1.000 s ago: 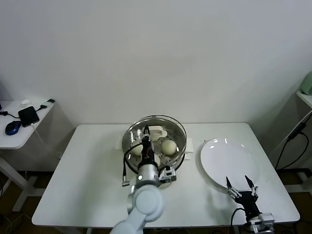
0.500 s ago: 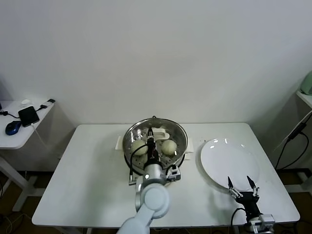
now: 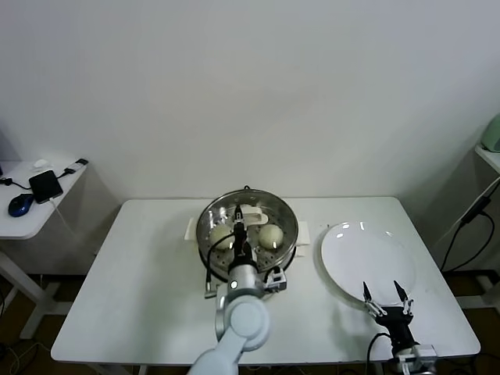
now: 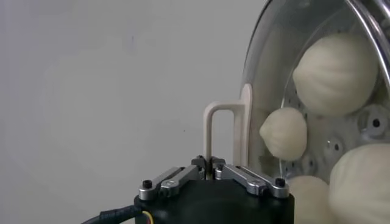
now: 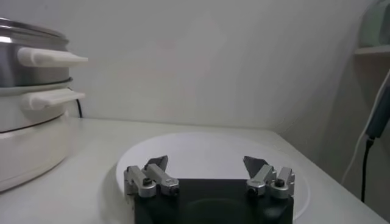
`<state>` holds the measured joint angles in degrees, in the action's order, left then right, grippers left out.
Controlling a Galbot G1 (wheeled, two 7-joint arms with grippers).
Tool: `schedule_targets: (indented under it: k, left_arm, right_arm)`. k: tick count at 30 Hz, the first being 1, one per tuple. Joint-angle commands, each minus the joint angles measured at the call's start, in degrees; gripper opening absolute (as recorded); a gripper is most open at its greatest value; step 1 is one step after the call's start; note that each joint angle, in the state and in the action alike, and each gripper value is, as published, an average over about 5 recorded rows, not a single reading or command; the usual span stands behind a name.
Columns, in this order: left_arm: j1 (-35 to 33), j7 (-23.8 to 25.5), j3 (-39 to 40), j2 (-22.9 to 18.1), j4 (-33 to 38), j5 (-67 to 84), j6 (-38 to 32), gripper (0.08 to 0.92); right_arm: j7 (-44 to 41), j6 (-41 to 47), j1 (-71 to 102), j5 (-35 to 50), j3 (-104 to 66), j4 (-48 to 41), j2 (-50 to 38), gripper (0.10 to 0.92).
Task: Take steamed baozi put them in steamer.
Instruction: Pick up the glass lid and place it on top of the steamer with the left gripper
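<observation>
The steel steamer [image 3: 209, 215] stands at the table's middle back on its white base. Two cream baozi [image 3: 222, 237] [image 3: 270, 236] show inside it in the head view. The left wrist view shows several baozi [image 4: 335, 73] on the perforated tray, beside the steamer's rim [image 4: 255, 91] and white lid handle [image 4: 210, 128]. My left gripper [image 3: 238, 232] hangs over the steamer between the two buns. It is shut and holds the lid handle. My right gripper [image 3: 383, 298] is open and empty at the near edge of the white plate [image 3: 367, 258].
The white plate [image 5: 213, 149] to the right of the steamer [image 5: 24, 73] holds nothing. A side table [image 3: 31, 219] at far left carries a phone, a mouse and cables. A black cable hangs at far right.
My left gripper has shifted a little to the right over the steamer, and the left bun now shows fully. The right gripper has barely moved.
</observation>
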<state>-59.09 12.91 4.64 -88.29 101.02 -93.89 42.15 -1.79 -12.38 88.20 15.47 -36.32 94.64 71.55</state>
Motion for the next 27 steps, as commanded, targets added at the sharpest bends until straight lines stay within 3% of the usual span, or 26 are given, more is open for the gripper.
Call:
schedule_targets:
  k: [1, 4, 10, 19, 23, 27]
  left_arm:
    - [0.0, -0.2, -0.2, 0.0, -0.5, -0.1, 2.8, 0.142]
    - [0.1, -0.7, 0.0, 0.0, -0.6, 0.2, 2.8, 0.18]
    - [0.0, -0.6, 0.3, 0.7, 0.5, 1.2, 2.8, 0.345]
    - [-2.2, 1.1, 2.2, 4.2, 9.9, 7.8, 2.4, 0.604]
    - [-4.7, -3.0, 1.7, 5.9, 15.4, 16.9, -0.8, 0.725]
    - [-8.6, -9.3, -3.2, 6.6, 20.4, 34.1, -9.7, 0.807]
  right_arm:
    - [-0.1, -0.5, 0.2, -0.7, 0.0, 0.2, 0.2, 0.823]
    - [-0.3, -0.6, 0.4, -0.9, 0.0, 0.5, 0.3, 0.823]
    - [-0.8, 0.3, 0.7, -0.6, -0.2, 1.2, 0.1, 0.823]
    - [0.0, 1.2, 0.9, 1.1, 0.0, 2.5, -0.5, 0.823]
    - [-1.1, -0.3, 0.9, 1.3, -0.2, 2.6, -0.4, 0.823]
    - [-1.8, -1.6, 0.8, 2.3, -0.4, 3.1, -0.3, 0.823]
